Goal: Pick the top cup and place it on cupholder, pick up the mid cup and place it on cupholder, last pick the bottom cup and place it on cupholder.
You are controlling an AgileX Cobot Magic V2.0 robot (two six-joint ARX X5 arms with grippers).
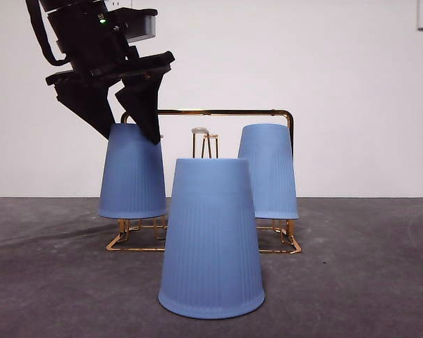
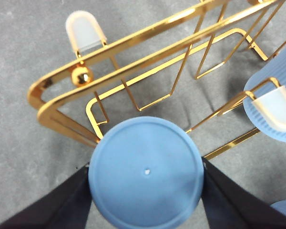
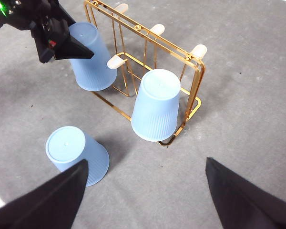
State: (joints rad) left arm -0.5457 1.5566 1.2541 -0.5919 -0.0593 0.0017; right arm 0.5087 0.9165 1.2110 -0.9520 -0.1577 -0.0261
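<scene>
Cupholder (image 1: 225, 112): one, gold wire rack with arched handle frame, standing on the grey table (image 1: 366, 282) behind the near cup, mid-scene.

Cups, blue, inverted: three.
- Left cup (image 1: 132, 172): seated on the rack's left end, base up. Left gripper (image 1: 124, 113) hangs at its top; in the left wrist view the two black jaws sit at either side of the cup's base (image 2: 146, 171), close against it. Judged clamped on, or barely parted from, this cup; a clear gap cannot be made out.
- Right cup (image 1: 269, 171): seated on the rack's right end, free of both grippers.
- Near cup (image 1: 211, 239): standing on the table in front of the rack, not yet placed.

Prongs, white-tipped: four visible from the right wrist, one (image 1: 199, 131) showing bare between the two seated cups.

Right gripper (image 3: 143, 191): one, jaws spread wide, holding nothing, waiting high over the near side of the table.

Risks, as judged:
- If the left jaws lift away before letting go fully, the left cup could ride up off its prong or tip the light rack
- A sideways drag on withdrawal may shove the rack toward the near cup
- The near cup is wide and tapered; a grip high on its slick base may slip
- Little room remains between the seated cups, so the last cup may knock a neighbour
</scene>
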